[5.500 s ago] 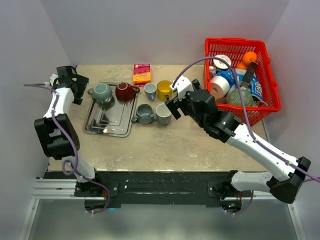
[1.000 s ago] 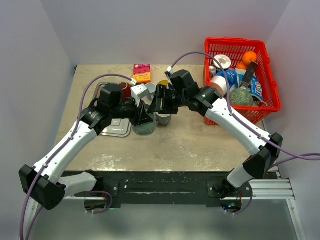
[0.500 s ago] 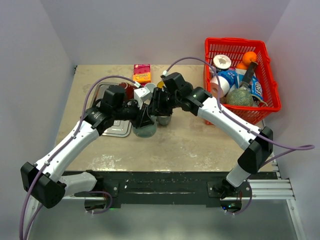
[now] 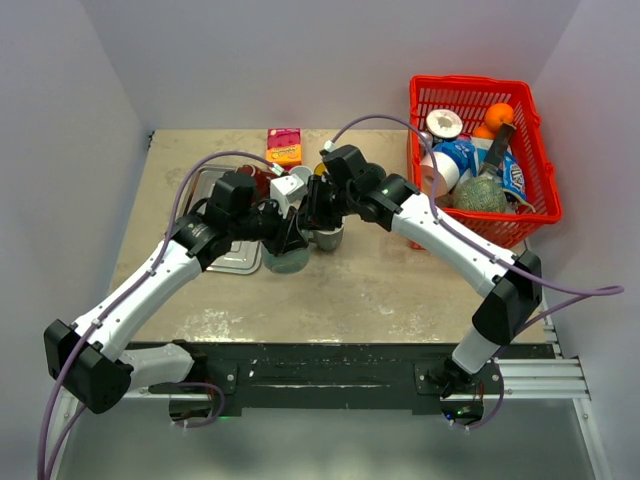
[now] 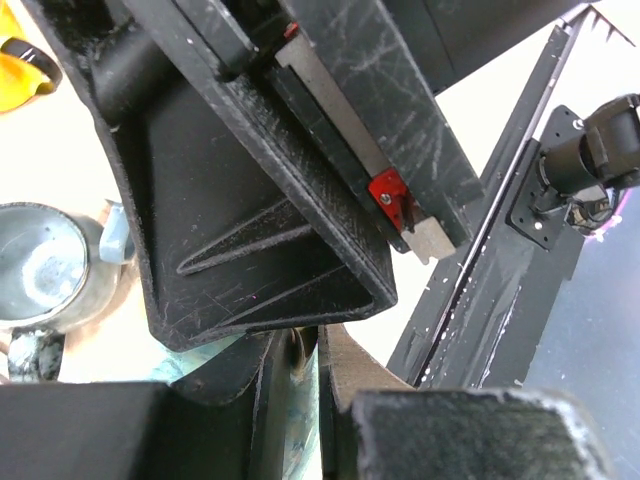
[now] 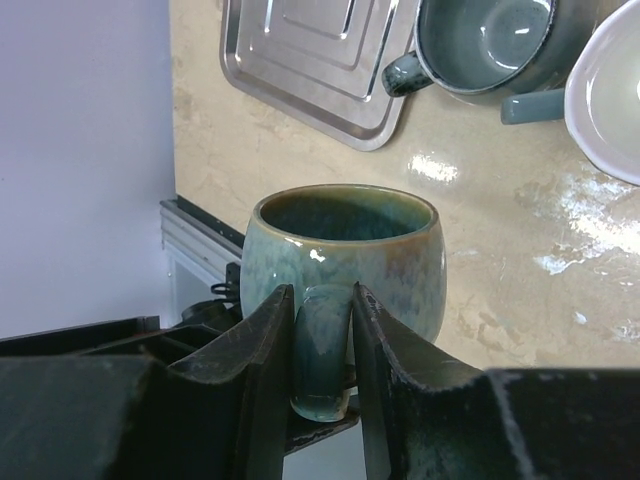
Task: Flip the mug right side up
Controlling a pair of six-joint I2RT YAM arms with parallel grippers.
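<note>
The mug (image 6: pixel 345 250) is glazed blue-green and hangs in the air over the middle of the table, its mouth facing up in the right wrist view. My right gripper (image 6: pixel 322 330) is part open around its handle (image 6: pixel 322 365), one finger on each side. My left gripper (image 5: pixel 305 345) is shut on the mug's wall (image 5: pixel 300 420), a thin teal strip between its fingers. From above, the mug (image 4: pixel 288 258) shows below the spot where the left gripper (image 4: pixel 283 236) and the right gripper (image 4: pixel 306 224) meet, mostly hidden by them.
A steel tray (image 4: pixel 240 262) lies behind the left arm, also seen as the tray (image 6: pixel 320 60). A grey mug (image 6: pixel 490 40), a white cup (image 6: pixel 610 90), a red mug (image 4: pixel 262 178), a yellow mug (image 4: pixel 325 170) and an orange box (image 4: pixel 284 146) stand nearby. A full red basket (image 4: pixel 475 85) sits at the right.
Over the last second the right gripper's fingers closed in around the mug's handle. The right arm shifted slightly left. Earlier the left arm stood by the tray at the far left.
</note>
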